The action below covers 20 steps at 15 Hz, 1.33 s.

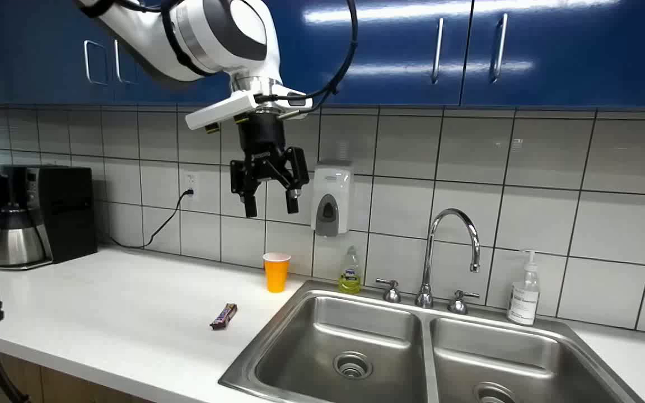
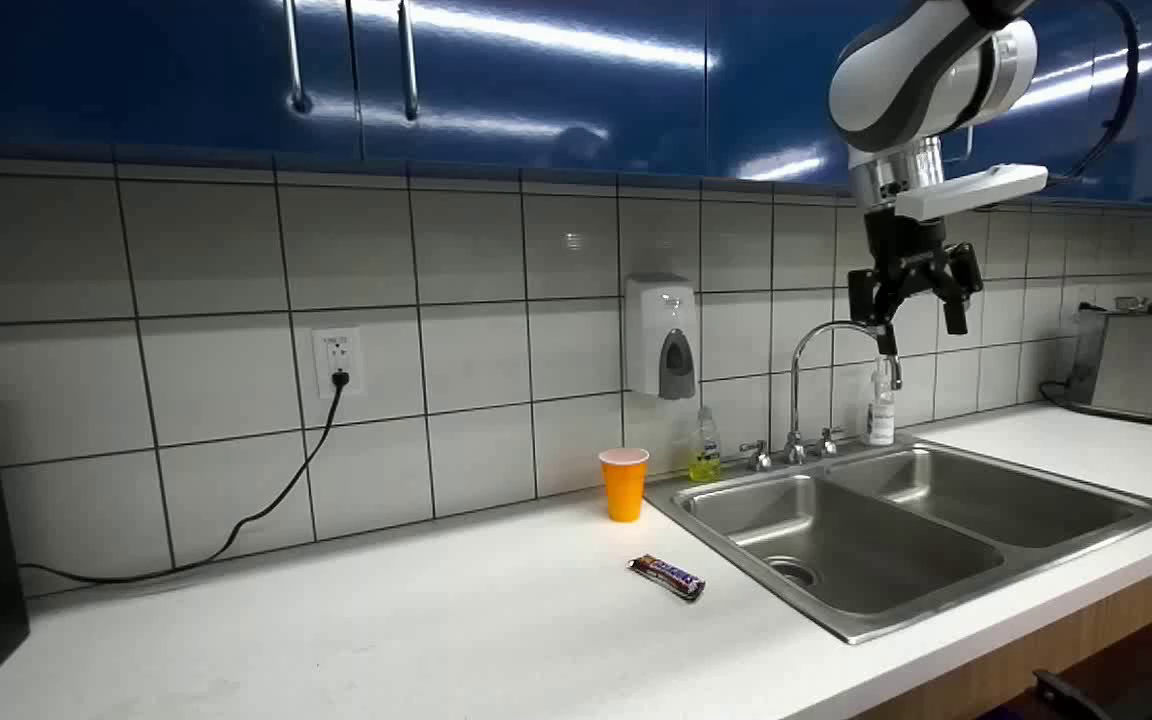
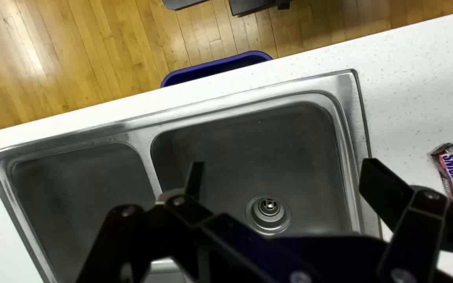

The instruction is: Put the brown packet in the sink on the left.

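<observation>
The brown Snickers packet lies flat on the white counter, beside the sink's left edge, in both exterior views (image 1: 224,317) (image 2: 668,577). It also shows at the right edge of the wrist view (image 3: 452,171), where a gripper finger partly covers its lower end. The steel sink (image 1: 271,336) (image 2: 776,577) (image 3: 352,118) has two basins. The left basin, with its drain (image 3: 267,210), is below the jaws in the wrist view. My gripper (image 1: 271,206) (image 2: 921,330) (image 3: 284,177) is open with nothing between its fingers, high above the counter and apart from the packet.
An orange cup (image 1: 276,273) (image 2: 624,485) stands behind the packet. A green soap bottle (image 1: 350,274), the faucet (image 1: 428,263) and a pump bottle (image 1: 524,294) line the sink's back. A soap dispenser (image 1: 331,198) hangs on the wall. A coffee maker (image 1: 62,212) stands far left.
</observation>
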{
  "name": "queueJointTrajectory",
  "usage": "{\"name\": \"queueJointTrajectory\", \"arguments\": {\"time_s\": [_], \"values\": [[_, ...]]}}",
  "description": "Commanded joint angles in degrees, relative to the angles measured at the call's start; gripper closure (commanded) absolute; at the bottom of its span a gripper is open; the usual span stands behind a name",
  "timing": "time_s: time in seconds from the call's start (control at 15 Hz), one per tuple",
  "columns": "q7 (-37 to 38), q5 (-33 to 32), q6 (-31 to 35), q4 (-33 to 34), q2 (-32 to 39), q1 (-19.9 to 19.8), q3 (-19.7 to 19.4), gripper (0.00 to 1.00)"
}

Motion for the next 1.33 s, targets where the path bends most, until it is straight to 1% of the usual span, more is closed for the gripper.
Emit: {"name": "queueJointTrajectory", "arguments": {"time_s": [0.0,0.2,0.27,0.47,0.73,1.0,1.27], "values": [[0.3,-0.4,-0.2,0.1,0.0,0.9,-0.7,0.00],[0.3,-0.4,-0.2,0.1,0.0,0.9,-0.7,0.00],[-0.8,0.3,-0.1,0.0,-0.1,1.4,-1.1,0.00],[-7.3,4.6,-0.7,-0.2,0.1,4.4,-2.9,0.00],[-13.9,10.1,-0.5,-1.2,-0.2,7.9,-4.4,0.00],[-16.9,13.4,0.5,-2.7,-0.7,10.2,-4.0,0.00],[-17.1,13.3,2.7,-4.5,-0.2,12.3,-2.4,0.00]]}}
